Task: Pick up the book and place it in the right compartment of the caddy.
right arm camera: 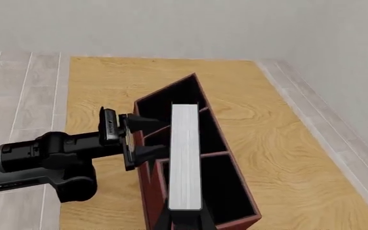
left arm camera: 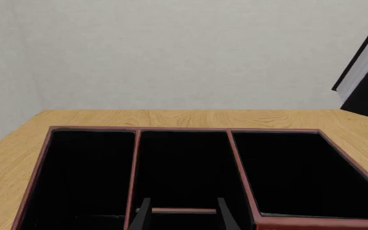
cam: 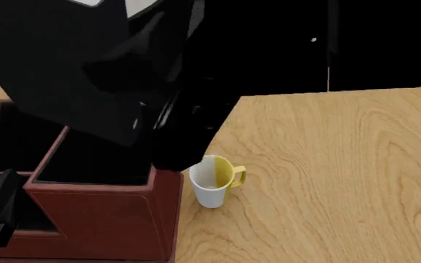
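The book [right arm camera: 185,158] shows edge-on in the right wrist view, pale grey-white, with my right gripper [right arm camera: 185,221] shut on it. It hangs in the air above the reddish-brown caddy [right arm camera: 151,191], over the right compartment [right arm camera: 225,187]. A tilted pale strip of the book [left arm camera: 367,60] also appears in the left wrist view, high above the right compartment [left arm camera: 305,172]. My left gripper [left arm camera: 184,215] is open and empty at the near wall of the caddy's middle bay. In the front view the book shows as a big dark grey slab beside the right arm's black bulk.
A white-and-yellow mug [cam: 214,185] stands upright on the wooden table [cam: 342,181], just right of the caddy's [cam: 101,219] corner. The left arm [right arm camera: 50,155] reaches in along the caddy's long side. A pale wall lies beyond the table's far edge.
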